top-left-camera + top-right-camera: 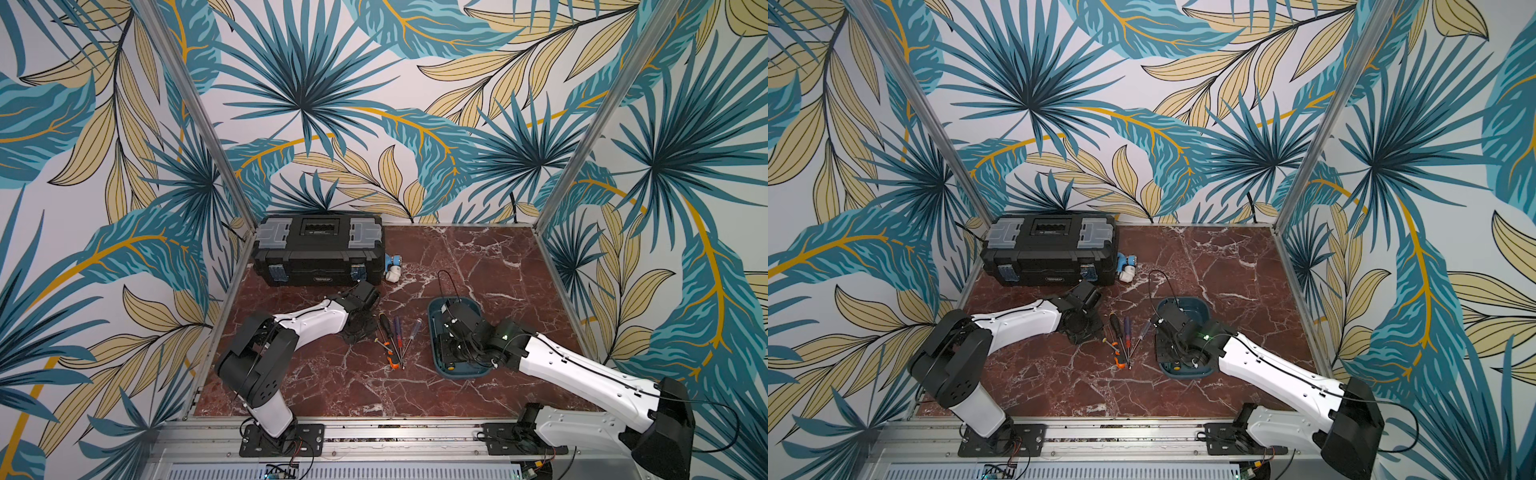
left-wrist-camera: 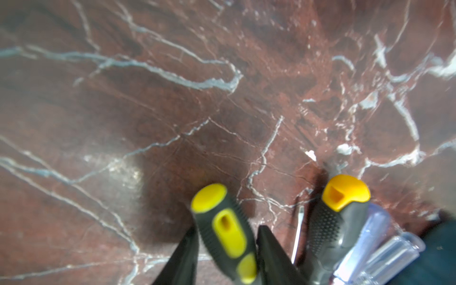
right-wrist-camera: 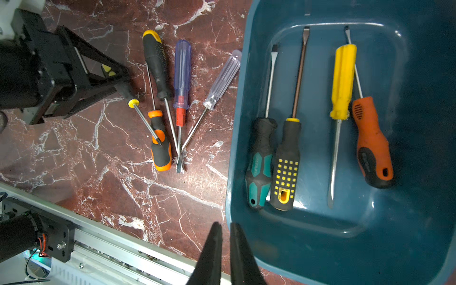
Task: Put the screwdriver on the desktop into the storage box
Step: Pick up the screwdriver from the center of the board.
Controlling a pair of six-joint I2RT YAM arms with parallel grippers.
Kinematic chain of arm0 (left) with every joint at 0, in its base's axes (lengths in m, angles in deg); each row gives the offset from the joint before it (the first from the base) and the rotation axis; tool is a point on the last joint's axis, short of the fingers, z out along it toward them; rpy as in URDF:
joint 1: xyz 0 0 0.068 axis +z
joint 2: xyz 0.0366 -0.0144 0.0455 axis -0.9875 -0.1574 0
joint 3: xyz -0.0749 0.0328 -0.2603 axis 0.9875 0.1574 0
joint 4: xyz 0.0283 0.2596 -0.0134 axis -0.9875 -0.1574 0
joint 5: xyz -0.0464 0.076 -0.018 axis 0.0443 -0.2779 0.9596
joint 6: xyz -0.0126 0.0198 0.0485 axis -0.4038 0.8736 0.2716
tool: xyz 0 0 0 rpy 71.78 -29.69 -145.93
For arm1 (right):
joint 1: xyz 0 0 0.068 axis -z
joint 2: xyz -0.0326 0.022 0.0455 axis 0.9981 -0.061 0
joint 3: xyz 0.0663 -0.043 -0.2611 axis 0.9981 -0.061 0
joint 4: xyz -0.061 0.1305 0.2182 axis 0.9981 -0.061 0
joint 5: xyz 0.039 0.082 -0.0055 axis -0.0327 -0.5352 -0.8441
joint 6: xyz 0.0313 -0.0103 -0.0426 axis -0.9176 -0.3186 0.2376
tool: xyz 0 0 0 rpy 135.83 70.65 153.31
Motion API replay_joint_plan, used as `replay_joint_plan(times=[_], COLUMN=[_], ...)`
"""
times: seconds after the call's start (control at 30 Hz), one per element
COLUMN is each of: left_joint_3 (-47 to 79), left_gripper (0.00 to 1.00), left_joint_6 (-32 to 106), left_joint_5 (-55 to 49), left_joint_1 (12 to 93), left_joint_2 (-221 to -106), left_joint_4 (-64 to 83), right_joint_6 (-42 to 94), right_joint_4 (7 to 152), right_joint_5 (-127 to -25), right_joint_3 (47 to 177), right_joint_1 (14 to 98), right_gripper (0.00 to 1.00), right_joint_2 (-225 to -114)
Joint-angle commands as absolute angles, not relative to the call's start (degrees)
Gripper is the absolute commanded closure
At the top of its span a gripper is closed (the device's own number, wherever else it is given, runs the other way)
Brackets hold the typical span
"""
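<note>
Partly closed, the left gripper (image 2: 228,229) clasps the black-and-yellow screwdriver (image 2: 217,204).

Two black fingers (image 2: 183,256) sit close against both sides of a blurred black-and-yellow screwdriver (image 2: 227,227), with the red marble table (image 2: 148,111) behind. Just beside it are a thin shaft (image 2: 297,237), an orange-capped handle (image 2: 340,204), a violet handle (image 2: 370,229) and a clear handle (image 2: 394,251).

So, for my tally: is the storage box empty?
Not empty: in the right wrist view, four screwdrivers lie flat inside the storage box.
</note>
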State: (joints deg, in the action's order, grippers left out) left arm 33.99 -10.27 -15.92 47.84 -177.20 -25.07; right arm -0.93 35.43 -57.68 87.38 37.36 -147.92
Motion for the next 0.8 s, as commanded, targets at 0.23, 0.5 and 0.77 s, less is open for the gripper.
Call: replay_joint_plan(times=[0.23, 0.5, 0.77], left_joint_3=[38.12, 36.33, 37.01], left_gripper=[0.91, 1.00, 1.00], left_joint_6=[-12.16, -8.48, 0.93], left_joint_5=[-12.97, -13.58, -13.42], left_joint_1=[48.56, 48.71, 48.54], left_joint_2=[-179.71, -173.89, -159.97], left_joint_4=[-19.65, -20.17, -20.66], right_joint_6=[-1.85, -2.90, -3.58], right_joint_4=[34.93, 36.26, 37.25], right_joint_5=[-56.52, -54.81, -56.40], right_joint_3=[86.22, 84.13, 86.13], right_joint_1=[37.07, 37.03, 37.14], right_gripper=[0.85, 0.84, 0.84], right_joint_2=[-146.29, -148.07, -153.66])
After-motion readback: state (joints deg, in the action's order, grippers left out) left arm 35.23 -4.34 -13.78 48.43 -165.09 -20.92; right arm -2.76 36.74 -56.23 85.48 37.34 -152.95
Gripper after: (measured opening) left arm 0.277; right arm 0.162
